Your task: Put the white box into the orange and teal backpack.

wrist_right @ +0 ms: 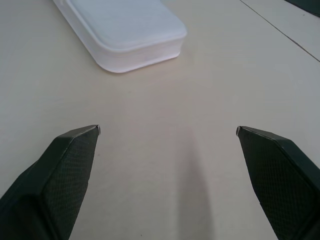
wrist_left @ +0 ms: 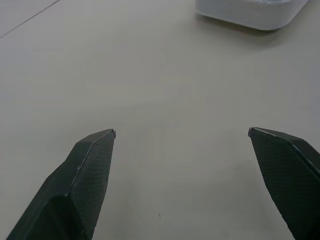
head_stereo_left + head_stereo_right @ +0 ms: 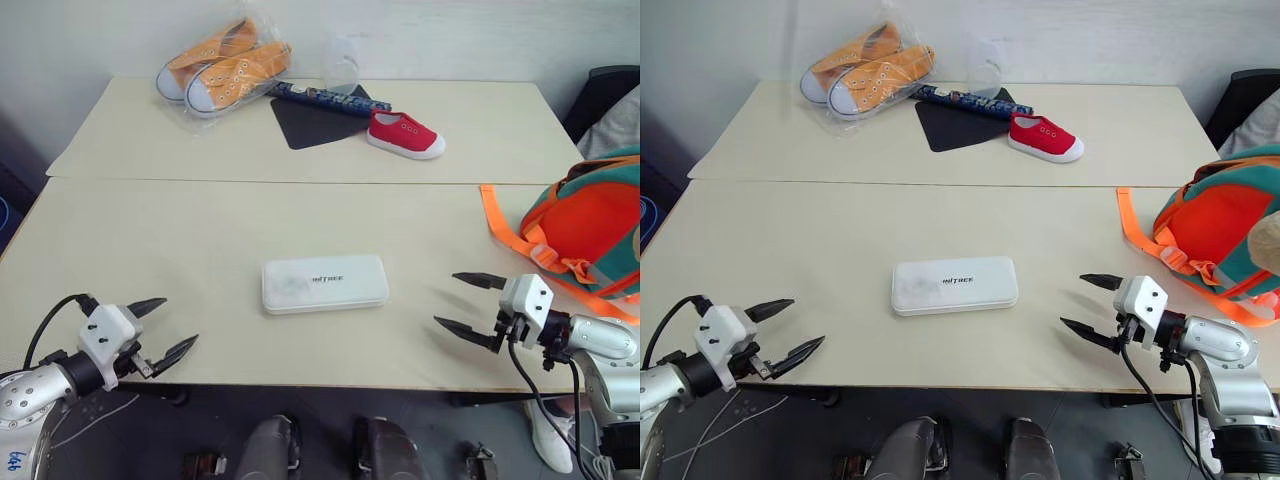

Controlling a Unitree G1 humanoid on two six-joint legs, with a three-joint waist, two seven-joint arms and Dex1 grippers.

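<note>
Between our wide-open, empty left gripper [image 3: 172, 326] and right gripper [image 3: 468, 304], we are squaring up to the white box [image 3: 324, 284] (ends first).

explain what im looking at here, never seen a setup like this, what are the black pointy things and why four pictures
This is a humanoid robot with two arms. The black pointy things are the fingers of its grippers. Two pictures come from a stereo camera on its head, looking down over a beige table; both show the same scene. The other two come from cameras on its wrists, each looking out between that gripper's own fingers.

The left gripper and right gripper are both open and hold nothing. Between them, untouched, lies the white box, flat on the table. At the table's right edge sits the orange and teal backpack, its orange strap trailing over the table.

Further back lie a pair of orange sneakers in clear wrapping, a red shoe, a dark mat and a dark patterned stick-like item.
</note>
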